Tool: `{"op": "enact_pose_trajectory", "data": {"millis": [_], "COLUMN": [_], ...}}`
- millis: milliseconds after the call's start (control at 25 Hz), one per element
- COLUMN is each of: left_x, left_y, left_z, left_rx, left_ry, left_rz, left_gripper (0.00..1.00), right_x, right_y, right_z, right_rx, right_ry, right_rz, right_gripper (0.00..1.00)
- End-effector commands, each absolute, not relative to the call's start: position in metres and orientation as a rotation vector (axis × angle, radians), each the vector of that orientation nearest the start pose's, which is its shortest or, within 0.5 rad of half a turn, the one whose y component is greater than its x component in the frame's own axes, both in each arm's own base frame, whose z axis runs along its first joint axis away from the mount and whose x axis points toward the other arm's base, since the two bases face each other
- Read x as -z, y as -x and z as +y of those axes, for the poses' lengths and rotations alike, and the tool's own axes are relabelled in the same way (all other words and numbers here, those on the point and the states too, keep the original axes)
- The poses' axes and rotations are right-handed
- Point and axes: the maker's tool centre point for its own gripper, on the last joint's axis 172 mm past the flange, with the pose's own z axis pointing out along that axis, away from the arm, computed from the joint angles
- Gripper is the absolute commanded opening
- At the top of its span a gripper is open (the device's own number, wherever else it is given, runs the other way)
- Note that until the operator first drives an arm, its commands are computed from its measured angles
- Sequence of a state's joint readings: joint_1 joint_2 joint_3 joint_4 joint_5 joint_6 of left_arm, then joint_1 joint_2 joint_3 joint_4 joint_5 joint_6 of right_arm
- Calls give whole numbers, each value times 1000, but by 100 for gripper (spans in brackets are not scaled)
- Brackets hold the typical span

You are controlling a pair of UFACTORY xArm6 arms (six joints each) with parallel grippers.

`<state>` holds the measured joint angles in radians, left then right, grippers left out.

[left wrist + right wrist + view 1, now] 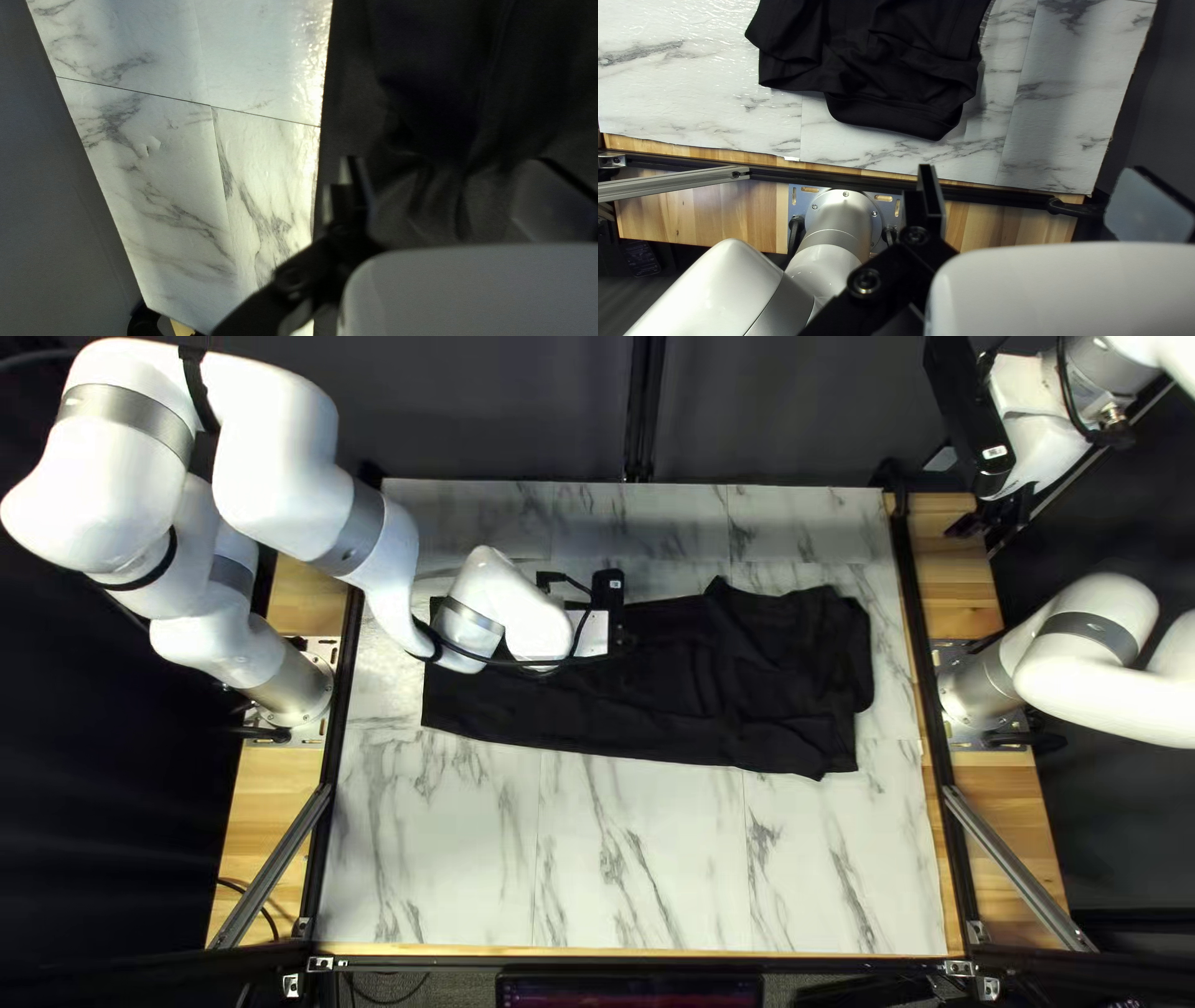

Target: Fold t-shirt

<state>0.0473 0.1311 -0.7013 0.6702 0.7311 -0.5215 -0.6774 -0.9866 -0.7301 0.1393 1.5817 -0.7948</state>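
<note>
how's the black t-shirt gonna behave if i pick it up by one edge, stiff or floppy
Probably floppy: the t-shirt lies in soft creases and rumples, so it would likely sag from the held edge. Its bunched, overlapping layers may shift or come apart as it lifts. The table looks smooth and shiny, so the cloth might slide if dragged.

Left arm [268, 442], 10 o'clock: glossy white rounded shells [100, 498], grey bands [125, 413], slim black cable [529, 663] | Right arm [1096, 678], 3 o'clock: white shells, silver cylindrical base [975, 688], black oblong housing [965, 405], small white label [995, 452] | Right tool [985, 522]: black links [903, 261], round-headed screws [866, 282]
</note>
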Motion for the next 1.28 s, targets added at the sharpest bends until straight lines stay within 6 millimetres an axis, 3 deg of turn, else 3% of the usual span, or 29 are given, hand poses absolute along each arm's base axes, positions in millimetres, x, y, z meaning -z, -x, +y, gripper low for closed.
{"op": "enact_pose_trajectory", "data": {"millis": [40, 480, 920, 1280], "left_x": [-31, -44, -41, -51], "left_y": [-392, -389, -388, -403], "left_z": [97, 117, 128, 132], "left_rx": [-72, -107, -168, -88], "left_ry": [2709, 2606, 2489, 2493], "left_rz": [-44, -105, -172, -157], "left_gripper": [96, 100, 100, 100], "right_x": [-341, -341, -341, -341], "right_y": [-203, -203, -203, -203], "right_z": [-116, -116, -116, -116], "right_rx": [302, 302, 302, 302], "right_ry": [3108, 3108, 3108, 3108], "right_rz": [-200, -200, -200, -200], "right_gripper": [100, 100, 100, 100]}}
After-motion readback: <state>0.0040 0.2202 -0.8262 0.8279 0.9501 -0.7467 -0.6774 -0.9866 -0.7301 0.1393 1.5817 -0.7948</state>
